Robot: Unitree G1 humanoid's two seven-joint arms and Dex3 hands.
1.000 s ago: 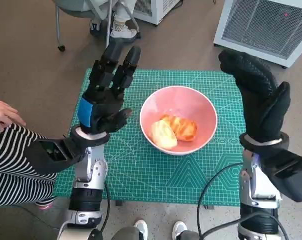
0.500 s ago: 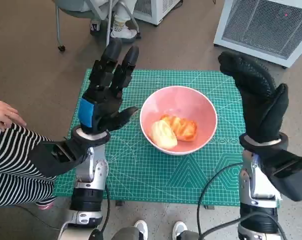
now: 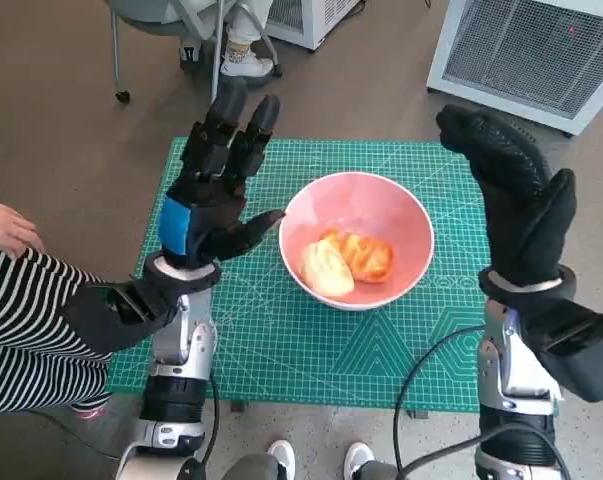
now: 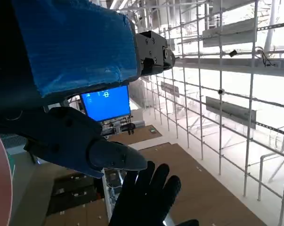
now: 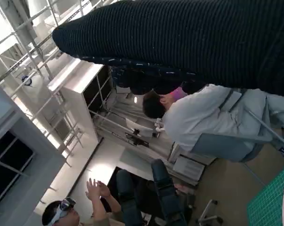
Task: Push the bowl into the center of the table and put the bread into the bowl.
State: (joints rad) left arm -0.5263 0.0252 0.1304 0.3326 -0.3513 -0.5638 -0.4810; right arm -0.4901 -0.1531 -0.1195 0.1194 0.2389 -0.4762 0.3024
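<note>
Head view: bread (image 3: 347, 262) inside bowl (image 3: 386, 205)

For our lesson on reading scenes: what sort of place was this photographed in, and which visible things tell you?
Probably an indoor robotics lab or workshop: a green cutting mat covers the small table, white vented equipment cabinets stand on the floor, and seated people watch among shelving and metal framework.
</note>
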